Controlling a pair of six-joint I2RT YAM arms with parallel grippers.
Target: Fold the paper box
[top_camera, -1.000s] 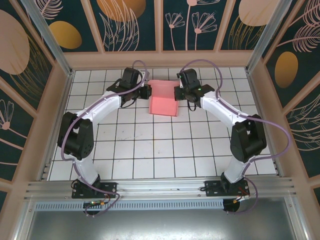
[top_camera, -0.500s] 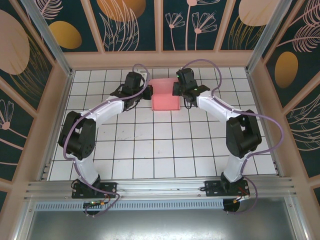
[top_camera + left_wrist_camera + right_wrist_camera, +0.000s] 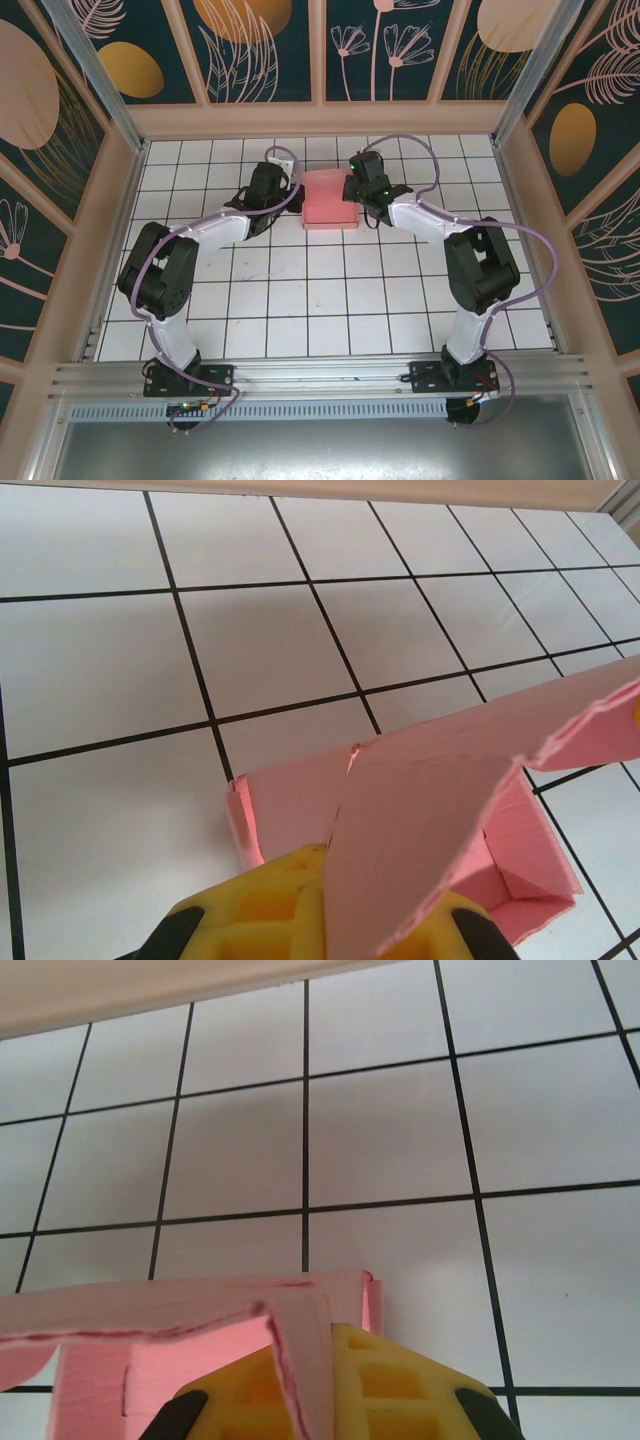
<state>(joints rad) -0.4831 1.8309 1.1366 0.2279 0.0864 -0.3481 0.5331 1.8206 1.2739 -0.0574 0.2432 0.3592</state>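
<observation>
While both arms bend inward over the white tiled worktop, their ends meet close to its far edge, about halfway between its left and right sides. The left arm rises from the near edge on the left and curves toward the middle; the right arm does the same from the right. Between them is the pink paper box, partly folded, with a flat upper face and its lower part resting on the tiles, a little apart from the far edge.

The left claw touches the left side of the box, and the right claw touches the right side. From the left wrist, the left claw is closed on a raised flap of the paper box; the card passes between the yellow pads, and an open hollow of the box shows below it. From the right wrist, the right claw is also closed on the paper box, with a thin flap edge running down between its yellow pads.
</observation>
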